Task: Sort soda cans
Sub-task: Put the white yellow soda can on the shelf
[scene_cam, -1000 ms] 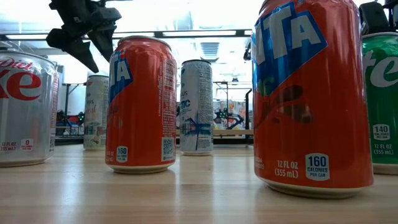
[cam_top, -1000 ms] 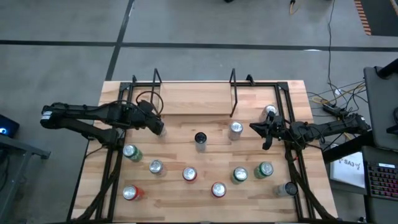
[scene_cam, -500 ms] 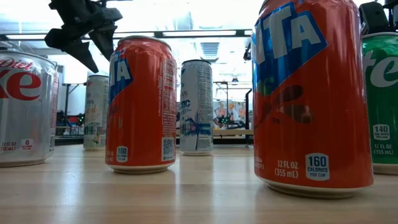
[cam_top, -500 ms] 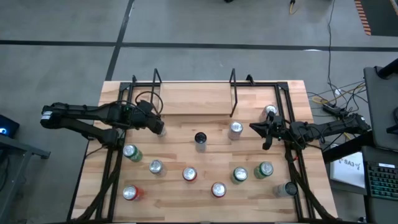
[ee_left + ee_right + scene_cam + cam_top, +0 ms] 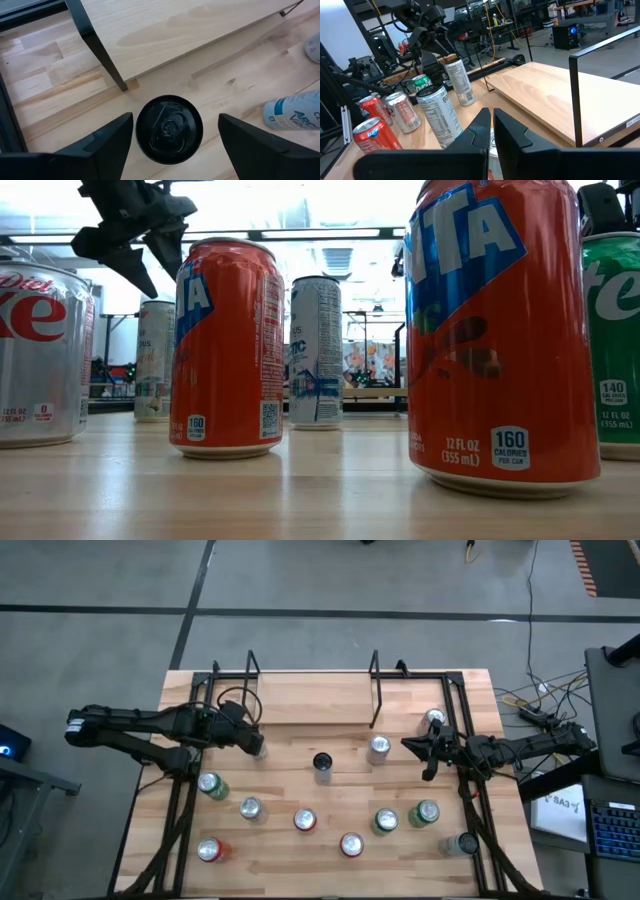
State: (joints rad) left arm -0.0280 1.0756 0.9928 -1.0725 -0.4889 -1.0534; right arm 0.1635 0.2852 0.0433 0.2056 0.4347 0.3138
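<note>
Several soda cans stand upright on the wooden table (image 5: 300,705). A black-topped can (image 5: 322,762) with a white and blue body (image 5: 315,350) stands mid-table. My left gripper (image 5: 257,747) hangs open above the table to that can's left, slanting down toward it. In the left wrist view another can's top (image 5: 169,131) shows between the two fingers, apart from them. A pale can (image 5: 155,360) stands under this gripper (image 5: 150,265). My right gripper (image 5: 405,744) is shut (image 5: 491,117), level, just right of a silver can (image 5: 379,747).
Near the front stand orange-red cans (image 5: 228,345) (image 5: 500,330), a Diet Coke can (image 5: 40,355), green cans (image 5: 211,785) (image 5: 386,822) (image 5: 425,812) and a silver can (image 5: 462,843). A raised board (image 5: 310,700) with black metal frames (image 5: 375,690) fills the middle of the far edge.
</note>
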